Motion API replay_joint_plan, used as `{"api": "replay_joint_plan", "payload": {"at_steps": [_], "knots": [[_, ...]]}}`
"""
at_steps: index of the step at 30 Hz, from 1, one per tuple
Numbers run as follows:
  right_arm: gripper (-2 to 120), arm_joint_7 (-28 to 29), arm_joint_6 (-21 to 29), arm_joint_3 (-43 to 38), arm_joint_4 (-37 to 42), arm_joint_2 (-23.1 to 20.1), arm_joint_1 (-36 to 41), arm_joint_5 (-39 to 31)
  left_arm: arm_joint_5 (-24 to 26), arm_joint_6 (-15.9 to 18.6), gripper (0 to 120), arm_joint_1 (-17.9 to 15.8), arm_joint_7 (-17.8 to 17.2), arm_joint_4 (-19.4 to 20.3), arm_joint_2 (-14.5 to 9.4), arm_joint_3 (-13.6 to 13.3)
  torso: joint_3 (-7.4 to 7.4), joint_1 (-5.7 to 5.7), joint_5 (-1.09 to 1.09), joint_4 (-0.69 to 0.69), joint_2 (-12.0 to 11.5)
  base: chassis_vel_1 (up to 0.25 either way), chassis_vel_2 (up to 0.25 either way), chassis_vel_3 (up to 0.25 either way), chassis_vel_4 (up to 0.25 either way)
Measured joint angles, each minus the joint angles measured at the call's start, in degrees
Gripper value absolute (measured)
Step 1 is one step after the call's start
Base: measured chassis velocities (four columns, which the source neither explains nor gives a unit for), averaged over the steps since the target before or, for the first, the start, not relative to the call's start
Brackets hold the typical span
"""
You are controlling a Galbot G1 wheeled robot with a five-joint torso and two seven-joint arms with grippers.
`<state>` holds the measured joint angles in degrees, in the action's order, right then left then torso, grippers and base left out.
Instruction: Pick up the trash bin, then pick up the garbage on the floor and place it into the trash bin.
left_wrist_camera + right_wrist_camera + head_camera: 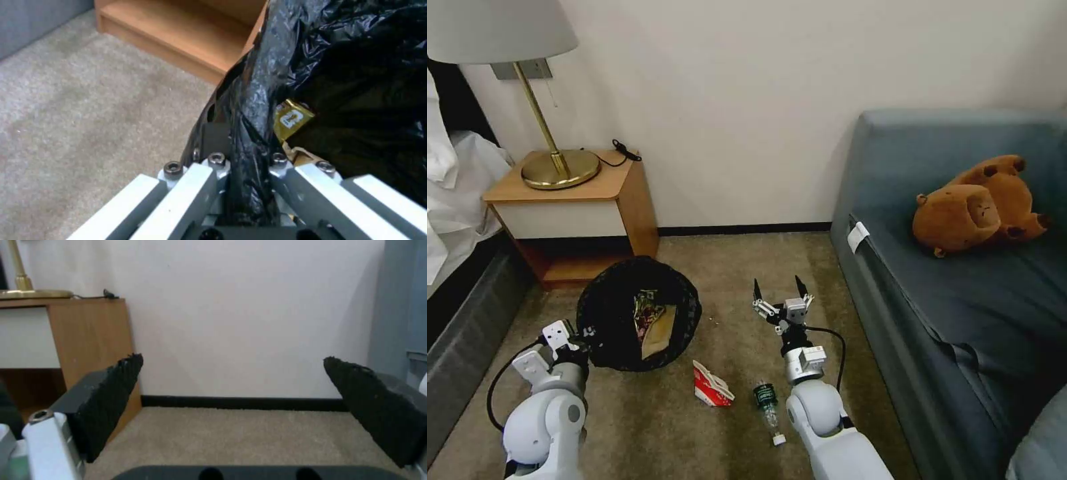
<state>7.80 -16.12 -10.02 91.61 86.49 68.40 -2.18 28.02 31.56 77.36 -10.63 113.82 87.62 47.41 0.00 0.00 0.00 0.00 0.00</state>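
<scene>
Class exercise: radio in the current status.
Left pincer shut on trash bin rim. Right pincer open, empty. Carton, bottle on carpet.

Beige carpet [747, 267] bears a carton [712, 387] beside a bottle [767, 401]

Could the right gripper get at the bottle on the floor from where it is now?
Probably yes. The right gripper is open and empty above bare carpet, and the bottle lies in the open beside that arm, with only the carton nearby.

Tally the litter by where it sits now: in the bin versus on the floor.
In the bin: 2, wrapper and paper bag
On the carpet: 2, carton and bottle
Total: 4
</scene>
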Motion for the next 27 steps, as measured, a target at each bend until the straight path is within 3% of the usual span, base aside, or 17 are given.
{"api": "replay_joint_plan", "payload": {"at_steps": [10, 27], "knots": [[100, -1.0, -1.8, -0.1, -1.3, 1.8, 2.1, 3.0, -2.1, 0.9, 1, -1.7, 0.0, -1.4, -0.5, -2.3, 0.00, 0.00, 0.00, 0.00, 0.0, 0.000, 0.000, 0.000, 0.000], [100, -1.2, -1.6, 0.7, -1.7, 2.1, 1.8, 3.0, -2.2, 0.7, 1, -1.2, 0.2, -1.4, -0.5, -2.2, 0.00, 0.00, 0.00, 0.00, 0.0, 0.000, 0.000, 0.000, 0.000]]}}
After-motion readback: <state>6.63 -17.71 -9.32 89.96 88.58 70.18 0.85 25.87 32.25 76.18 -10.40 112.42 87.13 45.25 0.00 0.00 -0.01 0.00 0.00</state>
